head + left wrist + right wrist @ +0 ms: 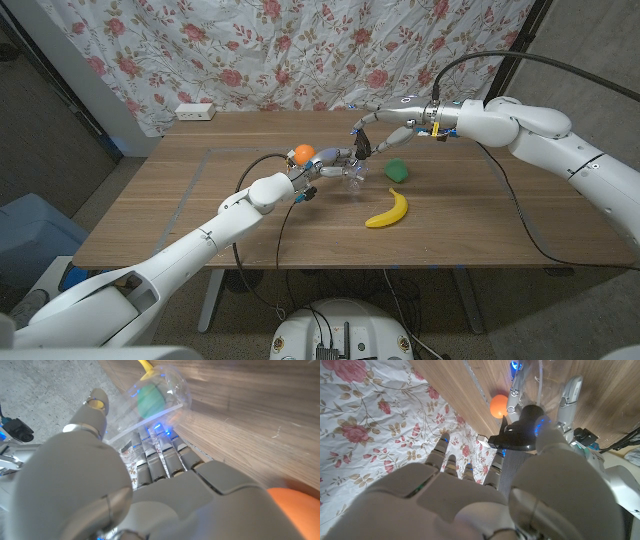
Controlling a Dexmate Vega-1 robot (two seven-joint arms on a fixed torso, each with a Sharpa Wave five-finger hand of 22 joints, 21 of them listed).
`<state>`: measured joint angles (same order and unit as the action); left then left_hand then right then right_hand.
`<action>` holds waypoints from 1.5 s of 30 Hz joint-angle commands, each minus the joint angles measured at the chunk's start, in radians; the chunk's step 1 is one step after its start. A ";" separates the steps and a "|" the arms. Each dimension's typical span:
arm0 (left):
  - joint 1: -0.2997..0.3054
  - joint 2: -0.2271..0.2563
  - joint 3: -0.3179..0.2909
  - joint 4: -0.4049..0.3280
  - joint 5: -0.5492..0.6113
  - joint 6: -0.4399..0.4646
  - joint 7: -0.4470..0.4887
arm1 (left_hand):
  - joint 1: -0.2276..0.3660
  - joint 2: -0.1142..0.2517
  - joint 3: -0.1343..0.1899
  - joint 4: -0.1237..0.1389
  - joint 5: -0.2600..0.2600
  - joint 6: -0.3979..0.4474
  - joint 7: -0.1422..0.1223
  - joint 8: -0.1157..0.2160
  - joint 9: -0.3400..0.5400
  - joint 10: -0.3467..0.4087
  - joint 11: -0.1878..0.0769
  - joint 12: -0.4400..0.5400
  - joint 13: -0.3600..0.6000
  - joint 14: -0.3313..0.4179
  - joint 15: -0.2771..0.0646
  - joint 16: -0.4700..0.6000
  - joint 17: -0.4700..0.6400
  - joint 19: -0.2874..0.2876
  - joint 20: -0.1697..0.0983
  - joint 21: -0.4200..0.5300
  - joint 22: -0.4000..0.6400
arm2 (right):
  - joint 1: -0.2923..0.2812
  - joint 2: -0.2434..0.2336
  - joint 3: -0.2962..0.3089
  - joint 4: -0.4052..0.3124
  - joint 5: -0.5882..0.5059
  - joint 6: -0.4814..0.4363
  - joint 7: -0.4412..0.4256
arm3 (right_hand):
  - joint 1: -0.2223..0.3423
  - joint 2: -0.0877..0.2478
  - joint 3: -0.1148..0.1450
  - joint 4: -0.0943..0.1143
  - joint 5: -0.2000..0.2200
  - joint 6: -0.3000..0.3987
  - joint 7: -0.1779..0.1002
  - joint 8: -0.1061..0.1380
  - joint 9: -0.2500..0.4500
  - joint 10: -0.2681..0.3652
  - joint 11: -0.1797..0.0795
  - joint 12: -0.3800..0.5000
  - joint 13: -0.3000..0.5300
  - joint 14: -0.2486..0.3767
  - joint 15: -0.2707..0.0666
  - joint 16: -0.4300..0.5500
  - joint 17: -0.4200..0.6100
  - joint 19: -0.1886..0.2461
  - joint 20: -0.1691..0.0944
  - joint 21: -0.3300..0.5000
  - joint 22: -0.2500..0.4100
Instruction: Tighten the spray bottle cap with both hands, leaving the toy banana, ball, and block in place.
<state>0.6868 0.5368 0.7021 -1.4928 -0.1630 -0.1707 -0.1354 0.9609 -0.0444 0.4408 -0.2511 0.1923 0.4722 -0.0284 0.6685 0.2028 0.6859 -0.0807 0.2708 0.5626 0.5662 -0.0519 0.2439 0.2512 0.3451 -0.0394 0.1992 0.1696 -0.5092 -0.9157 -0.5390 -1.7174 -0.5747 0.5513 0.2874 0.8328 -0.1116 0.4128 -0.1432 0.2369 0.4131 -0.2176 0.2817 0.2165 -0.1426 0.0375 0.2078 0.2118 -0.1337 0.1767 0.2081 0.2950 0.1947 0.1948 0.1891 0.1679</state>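
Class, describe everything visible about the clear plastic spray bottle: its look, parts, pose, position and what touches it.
The clear plastic spray bottle stands mid-table, see-through, with a black spray head on top. The left hand wraps its body; the right hand grips the head from above. An orange ball sits behind it, and a green block and yellow toy banana lie apart to its right.

In the head view the clear spray bottle [352, 176] is mostly covered by the left hand [325, 166] around it, and its outline is too faint to trace. The black cap [364, 143] is small there, and the right hand [385, 125] hides how the fingers meet it. The orange ball [303, 154] is partly behind the left hand. In the left wrist view the green block [150, 401] shows blurred through the bottle's plastic, and the toy banana [145, 366] is cut by the picture's edge.
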 commanded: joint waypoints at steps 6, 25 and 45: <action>0.001 -0.001 0.003 -0.001 0.001 -0.004 -0.006 | -0.200 0.216 0.091 0.082 0.004 0.122 0.034 0.097 0.002 0.010 -0.006 0.008 0.006 -0.004 -0.072 0.001 0.003 0.007 -0.020 -0.001 0.005 | 0.003 -0.010 0.000 -0.019 0.033 -0.026 0.050 | -0.058 -0.012 -0.022 0.015 0.006 0.074 0.003 0.035 0.011 -0.005 0.024 0.002 0.005 -0.002 0.005 0.009 0.005 0.006 -0.010 0.001 0.000; 0.008 0.006 0.000 -0.019 0.006 0.002 -0.001 | -0.201 0.216 0.091 0.082 0.004 0.123 0.036 0.095 0.002 0.011 -0.006 0.007 0.007 -0.003 -0.072 0.003 0.003 0.007 -0.020 -0.001 0.005 | -0.007 -0.012 0.004 -0.048 0.030 -0.069 0.069 | -0.109 0.008 -0.039 0.025 0.005 0.207 0.018 0.105 0.028 0.054 0.011 0.019 0.005 0.018 -0.005 0.025 0.012 0.026 -0.035 0.003 0.000; 0.004 0.002 0.004 -0.017 0.005 0.005 -0.006 | -0.202 0.216 0.092 0.082 0.004 0.125 0.036 0.093 0.003 0.014 -0.003 0.007 0.007 -0.001 -0.069 0.004 0.003 0.008 -0.015 -0.001 0.005 | -0.051 -0.040 0.024 -0.136 -0.067 -0.150 0.027 | -0.207 0.060 -0.062 0.066 -0.015 0.311 0.092 0.145 0.025 0.160 -0.015 0.041 0.001 0.063 -0.030 0.047 0.017 0.059 -0.035 0.006 0.000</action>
<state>0.6939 0.5412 0.7033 -1.5112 -0.1582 -0.1675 -0.1373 0.9610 -0.0443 0.4407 -0.2511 0.1921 0.4721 -0.0283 0.6685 0.2025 0.6858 -0.0809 0.2729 0.5681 0.5662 -0.0519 0.2439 0.2507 0.3451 -0.0394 0.1992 0.1697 -0.5356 -0.9413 -0.5261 -1.8041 -0.5820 0.4446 0.3432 0.6402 -0.0612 0.3518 -0.0873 0.2281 0.6990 -0.1253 0.4146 0.2414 -0.0007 0.0246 0.2413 0.2116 -0.0812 0.1496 0.2466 0.3090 0.2430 0.1608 0.1892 0.1680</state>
